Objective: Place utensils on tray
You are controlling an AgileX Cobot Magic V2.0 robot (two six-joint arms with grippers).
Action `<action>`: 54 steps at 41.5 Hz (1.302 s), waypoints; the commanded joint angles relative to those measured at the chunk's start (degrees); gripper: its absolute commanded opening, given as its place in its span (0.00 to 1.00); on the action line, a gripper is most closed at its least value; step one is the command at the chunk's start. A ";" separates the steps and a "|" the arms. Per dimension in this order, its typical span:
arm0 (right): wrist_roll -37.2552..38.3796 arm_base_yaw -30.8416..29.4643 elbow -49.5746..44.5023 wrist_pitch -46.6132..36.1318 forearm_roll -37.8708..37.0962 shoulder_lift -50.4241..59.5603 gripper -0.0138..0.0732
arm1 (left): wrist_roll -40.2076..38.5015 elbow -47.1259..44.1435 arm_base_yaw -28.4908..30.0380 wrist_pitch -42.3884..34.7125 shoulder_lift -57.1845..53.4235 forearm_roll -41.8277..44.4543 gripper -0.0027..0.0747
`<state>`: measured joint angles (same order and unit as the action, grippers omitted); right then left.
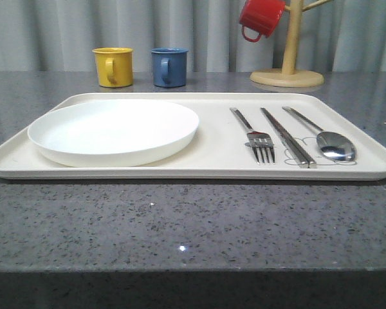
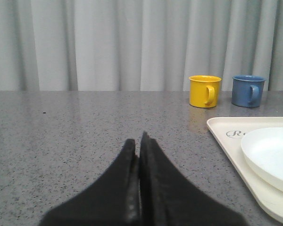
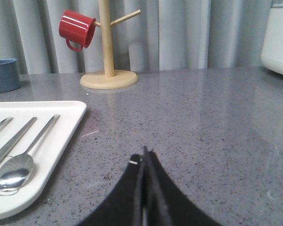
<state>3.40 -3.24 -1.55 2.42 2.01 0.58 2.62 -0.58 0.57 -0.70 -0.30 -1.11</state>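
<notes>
The cream tray (image 1: 219, 164) lies across the middle of the grey table. On its right half lie the silver utensils side by side: a fork (image 1: 257, 143), a pair of chopsticks (image 1: 288, 138) and a spoon (image 1: 331, 143). The spoon (image 3: 16, 167) and tray corner (image 3: 70, 117) also appear in the right wrist view. My left gripper (image 2: 139, 141) is shut and empty over bare table left of the tray (image 2: 231, 141). My right gripper (image 3: 144, 157) is shut and empty over bare table right of the tray.
A round white plate (image 1: 116, 132) sits on the tray's left half. A yellow mug (image 1: 113, 66) and a blue mug (image 1: 169, 66) stand behind the tray. A wooden mug tree (image 1: 288, 64) with a red mug (image 1: 260, 18) stands at the back right. A white appliance (image 3: 278, 37) is far right.
</notes>
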 commanded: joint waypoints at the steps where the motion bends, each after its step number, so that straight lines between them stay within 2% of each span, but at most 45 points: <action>1: 0.16 -0.34 0.08 -5.27 -0.75 0.99 0.09 | 0.16 0.24 0.17 -4.83 -1.44 -0.60 0.01; 11: 0.16 -0.10 0.08 -5.27 -0.67 0.99 0.09 | 0.16 0.24 0.17 -4.83 -1.44 -0.60 0.01; 20: 0.16 3.74 0.08 -5.29 -0.73 1.04 0.09 | 0.16 0.24 0.17 -4.83 -1.44 -0.60 0.01; 54: 0.16 3.75 0.08 -5.63 -0.78 0.98 0.09 | 0.16 0.24 0.17 -4.83 -1.44 -0.60 0.01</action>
<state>3.53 0.52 -1.55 2.08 1.88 0.58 2.62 -0.58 0.57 -0.70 -0.30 -1.11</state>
